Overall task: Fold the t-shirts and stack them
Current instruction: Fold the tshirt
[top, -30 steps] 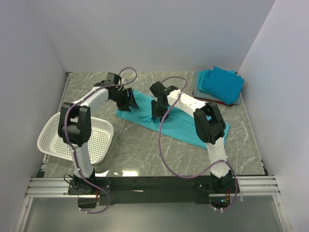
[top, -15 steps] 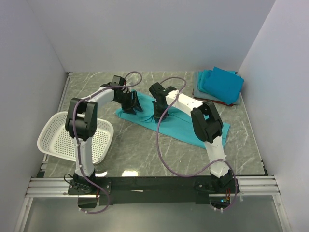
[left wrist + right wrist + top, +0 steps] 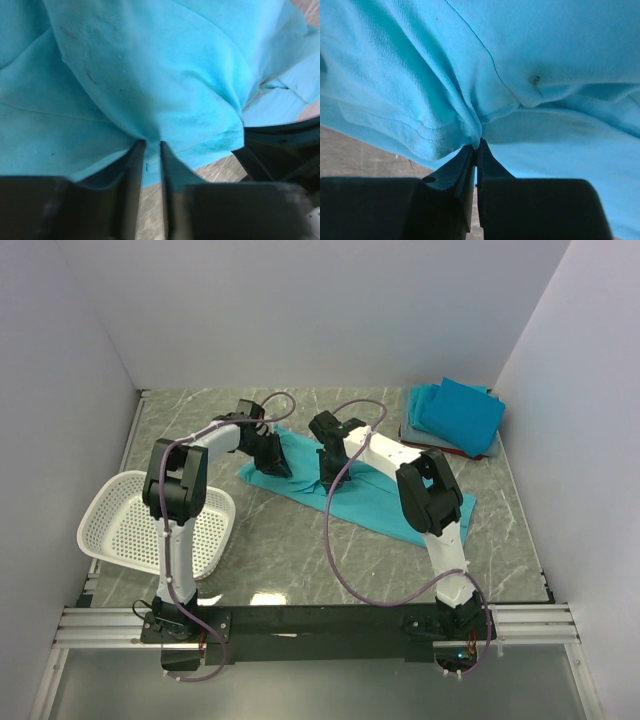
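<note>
A teal t-shirt (image 3: 375, 500) lies stretched across the middle of the table, from back left to front right. My left gripper (image 3: 272, 455) is closing on the shirt's far left part; the left wrist view shows a small gap between the fingers, over the cloth. My right gripper (image 3: 330, 465) is shut on the shirt near its front edge; the right wrist view shows a bunch of cloth (image 3: 470, 100) pinched at the fingertips. A stack of folded shirts (image 3: 455, 415), teal on top with grey and red edges below, sits at the back right.
A white perforated basket (image 3: 150, 525) stands at the front left beside the left arm. Purple cables loop over both arms. White walls close in the table at the back and sides.
My left gripper has moved right onto the shirt's left end and is closing on it. My right gripper has stayed almost still on the shirt.
</note>
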Robot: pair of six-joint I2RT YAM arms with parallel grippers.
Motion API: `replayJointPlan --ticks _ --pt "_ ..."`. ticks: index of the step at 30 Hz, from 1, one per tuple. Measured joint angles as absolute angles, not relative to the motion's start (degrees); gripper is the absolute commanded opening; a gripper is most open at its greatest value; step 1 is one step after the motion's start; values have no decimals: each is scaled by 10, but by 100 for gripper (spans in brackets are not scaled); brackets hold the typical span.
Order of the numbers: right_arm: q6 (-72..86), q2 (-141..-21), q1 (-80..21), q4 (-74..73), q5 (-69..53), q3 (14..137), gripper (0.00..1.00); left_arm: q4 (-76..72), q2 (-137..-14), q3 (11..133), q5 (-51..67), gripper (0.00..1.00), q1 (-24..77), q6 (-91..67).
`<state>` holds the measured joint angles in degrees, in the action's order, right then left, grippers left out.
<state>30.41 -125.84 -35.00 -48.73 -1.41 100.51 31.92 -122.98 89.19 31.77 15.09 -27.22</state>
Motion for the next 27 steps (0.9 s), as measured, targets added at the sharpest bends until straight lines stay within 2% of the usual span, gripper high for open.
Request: replayJointPlan --ticks 5,24,25,27 --pt "307 -1247 -350 -498 -11 1005 6 320 -1241 893 317 0 150 -279" --pt "319 -1215 -350 -523 38 973 7 358 -1241 938 260 0 144 -266" --pt "319 -1215 -349 -523 41 973 8 360 -1241 940 258 0 144 -264" --pt "321 -1215 -349 -524 44 972 18 364 -1241 943 255 0 144 -262"
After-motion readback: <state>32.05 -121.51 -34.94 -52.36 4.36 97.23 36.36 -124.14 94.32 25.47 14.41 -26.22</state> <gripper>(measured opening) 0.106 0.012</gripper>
